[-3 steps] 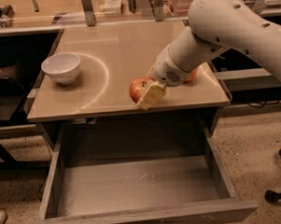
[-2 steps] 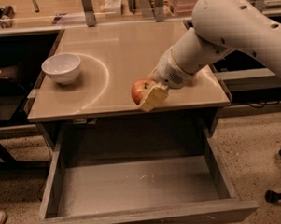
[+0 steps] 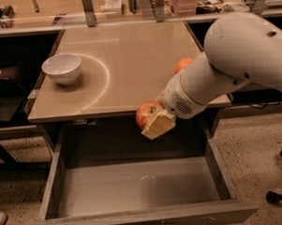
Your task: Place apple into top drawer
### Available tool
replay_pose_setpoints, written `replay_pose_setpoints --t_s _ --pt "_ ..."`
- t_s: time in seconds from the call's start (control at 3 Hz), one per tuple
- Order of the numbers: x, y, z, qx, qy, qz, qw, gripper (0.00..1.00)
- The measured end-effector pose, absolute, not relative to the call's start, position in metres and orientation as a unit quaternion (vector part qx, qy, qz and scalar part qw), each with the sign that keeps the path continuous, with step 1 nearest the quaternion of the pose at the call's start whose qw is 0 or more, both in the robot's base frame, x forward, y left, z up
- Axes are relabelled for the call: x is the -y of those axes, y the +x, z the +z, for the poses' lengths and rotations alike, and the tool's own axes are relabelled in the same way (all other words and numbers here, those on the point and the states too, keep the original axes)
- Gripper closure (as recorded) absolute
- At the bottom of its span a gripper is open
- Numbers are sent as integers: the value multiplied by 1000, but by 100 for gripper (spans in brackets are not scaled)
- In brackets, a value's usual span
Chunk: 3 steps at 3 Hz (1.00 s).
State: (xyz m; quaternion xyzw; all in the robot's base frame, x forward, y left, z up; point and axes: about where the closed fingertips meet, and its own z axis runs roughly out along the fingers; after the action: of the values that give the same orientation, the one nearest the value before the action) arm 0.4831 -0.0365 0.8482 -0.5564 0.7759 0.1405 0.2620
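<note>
The red apple [image 3: 145, 113] with yellowish patches is held in my gripper [image 3: 154, 121], in the air just past the table's front edge and above the back of the open top drawer [image 3: 135, 187]. The gripper's tan fingers [image 3: 158, 126] are shut around the apple's right and lower side. The white arm reaches in from the upper right. The drawer is pulled fully out below the tabletop; its grey, lightly scratched bottom holds nothing.
A white bowl [image 3: 62, 68] stands on the tan tabletop [image 3: 124, 59] at the left. A plain orange fruit [image 3: 182, 64] lies on the table behind my arm, partly hidden. Clutter lines a shelf at the back. A shoe tip shows at bottom left.
My gripper has carried the apple forward, past the table's edge and over the open drawer. The orange fruit behind the arm has come into view.
</note>
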Motion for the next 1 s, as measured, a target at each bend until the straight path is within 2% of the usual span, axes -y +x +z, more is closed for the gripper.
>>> replay_pose_setpoints --t_s 0.33,1.0 --pt "40 446 821 -790 -540 142 252 100" --pt "37 440 803 -796 -528 162 249 100"
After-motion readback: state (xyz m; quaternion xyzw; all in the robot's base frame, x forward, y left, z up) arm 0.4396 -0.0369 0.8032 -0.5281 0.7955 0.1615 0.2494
